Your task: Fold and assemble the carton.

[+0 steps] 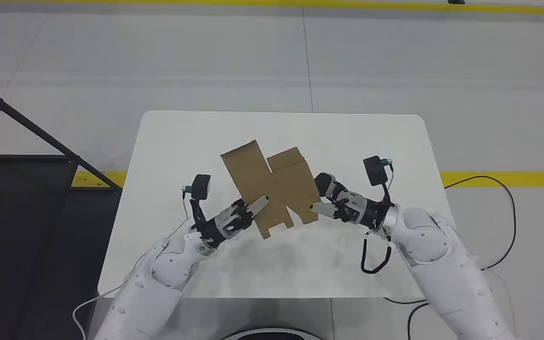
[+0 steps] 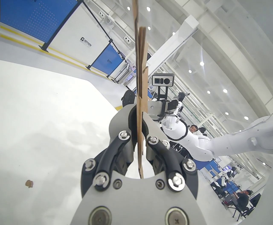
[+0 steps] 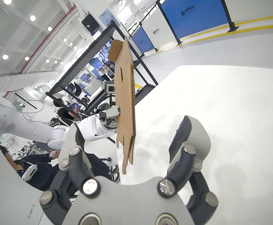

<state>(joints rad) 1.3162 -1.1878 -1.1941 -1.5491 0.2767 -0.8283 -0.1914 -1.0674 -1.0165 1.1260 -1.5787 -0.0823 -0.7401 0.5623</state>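
The left gripper (image 2: 138,119) clamped the flat carton (image 1: 270,189) above the table (image 1: 365,144). The right gripper (image 3: 131,130) had its fingers spread wide around the carton's other edge. Blue panels (image 3: 192,17) behind bore white lettering.

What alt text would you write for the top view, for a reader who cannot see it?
A flat brown carton is held over a white table: the left gripper is shut on one edge, and the open right gripper flanks the opposite edge.

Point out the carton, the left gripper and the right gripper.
carton (image 1: 270,191), top view, middle of its face.
left gripper (image 2: 138,120), left wrist view, between fingertips.
right gripper (image 3: 131,127), right wrist view, between fingertips.
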